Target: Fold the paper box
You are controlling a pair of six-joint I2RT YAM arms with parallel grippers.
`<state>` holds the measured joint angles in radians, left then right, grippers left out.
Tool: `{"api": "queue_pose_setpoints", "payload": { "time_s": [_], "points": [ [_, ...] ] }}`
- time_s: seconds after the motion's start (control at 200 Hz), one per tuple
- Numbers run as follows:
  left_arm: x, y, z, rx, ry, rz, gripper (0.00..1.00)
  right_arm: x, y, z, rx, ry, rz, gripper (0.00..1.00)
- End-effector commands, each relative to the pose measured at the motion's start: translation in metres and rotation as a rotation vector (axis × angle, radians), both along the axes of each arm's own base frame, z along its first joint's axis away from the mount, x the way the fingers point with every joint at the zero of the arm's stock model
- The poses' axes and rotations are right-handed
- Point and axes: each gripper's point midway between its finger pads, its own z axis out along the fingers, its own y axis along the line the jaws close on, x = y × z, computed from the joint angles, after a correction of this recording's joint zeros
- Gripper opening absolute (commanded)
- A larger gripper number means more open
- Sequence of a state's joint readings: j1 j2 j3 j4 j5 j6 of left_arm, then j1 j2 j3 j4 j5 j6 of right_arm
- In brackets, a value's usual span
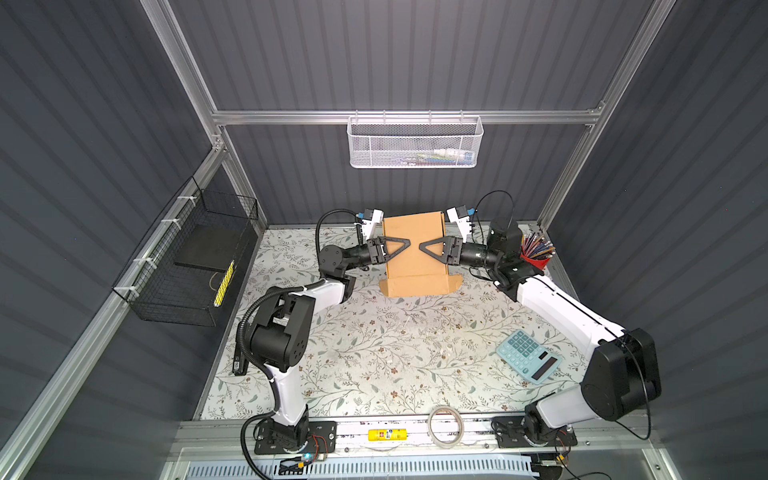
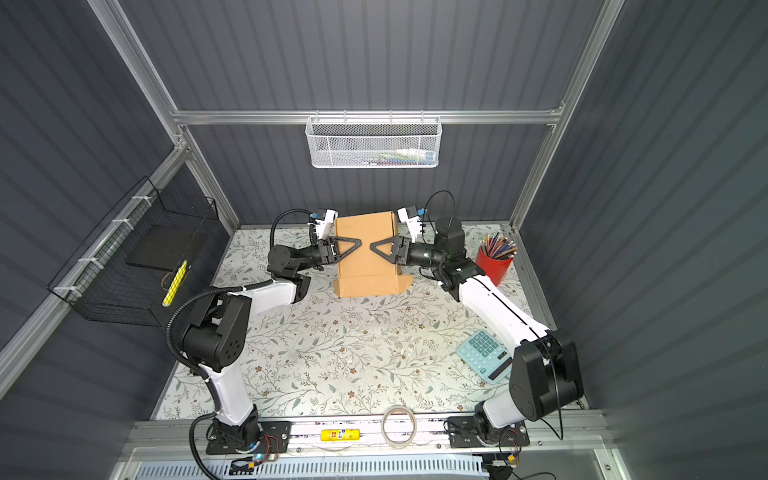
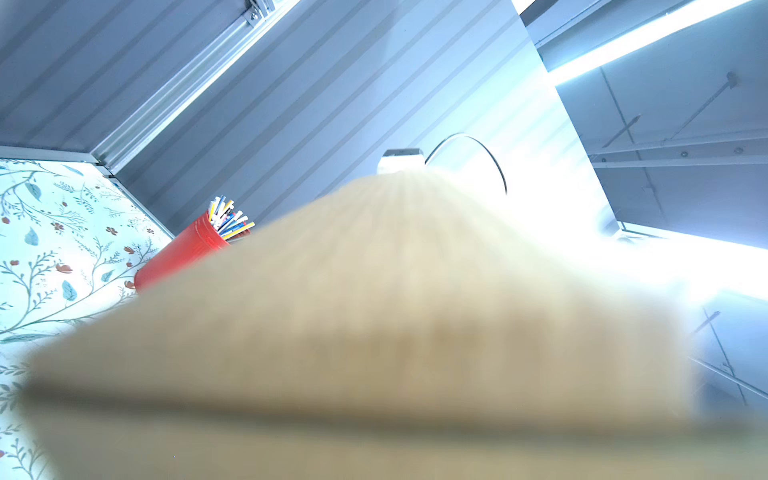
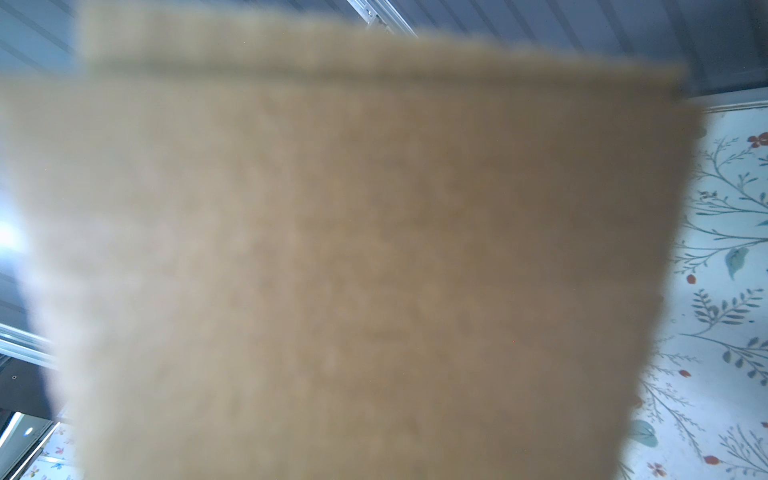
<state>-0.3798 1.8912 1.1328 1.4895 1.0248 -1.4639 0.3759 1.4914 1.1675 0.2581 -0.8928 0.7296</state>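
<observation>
The paper box [image 1: 415, 266] [image 2: 365, 262] is plain brown cardboard held up in the air well above the floral table, with a front flap with rounded ears toward me. My left gripper [image 1: 409, 242] [image 2: 362, 242] reaches over its left edge and my right gripper [image 1: 420, 246] [image 2: 371, 246] over its right edge. The tips nearly meet above the top panel. Only one triangular finger of each shows; the other is hidden. Blurred cardboard [image 3: 374, 311] [image 4: 353, 249] fills both wrist views and hides the jaws, so I cannot tell whether both grip it.
A red cup of pencils [image 1: 536, 259] [image 3: 183, 253] stands just right of the right wrist. A blue calculator [image 1: 528, 355] lies front right and a tape roll [image 1: 445, 426] on the front rail. A black wire basket [image 1: 195, 257] hangs left, a white mesh basket [image 1: 415, 141] behind.
</observation>
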Motion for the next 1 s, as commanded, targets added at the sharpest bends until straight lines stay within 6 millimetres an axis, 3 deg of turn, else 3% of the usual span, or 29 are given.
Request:
{"api": "queue_pose_setpoints", "payload": {
  "time_s": [0.0, 0.28, 0.65, 0.996],
  "points": [
    [-0.005, 0.006, 0.027, -0.042, -0.083, 0.013, 0.66, -0.003, 0.003, -0.001, 0.000, -0.011, 0.012, 0.52],
    [-0.002, 0.005, 0.025, -0.041, -0.073, 0.014, 0.56, -0.002, 0.007, -0.002, 0.000, -0.005, 0.022, 0.52],
    [0.000, 0.005, 0.027, -0.046, -0.071, 0.013, 0.53, 0.000, 0.014, -0.002, -0.001, -0.002, 0.037, 0.52],
    [-0.001, 0.005, 0.030, -0.049, -0.078, 0.014, 0.62, 0.000, 0.020, -0.004, -0.001, 0.001, 0.047, 0.53]
  ]
}}
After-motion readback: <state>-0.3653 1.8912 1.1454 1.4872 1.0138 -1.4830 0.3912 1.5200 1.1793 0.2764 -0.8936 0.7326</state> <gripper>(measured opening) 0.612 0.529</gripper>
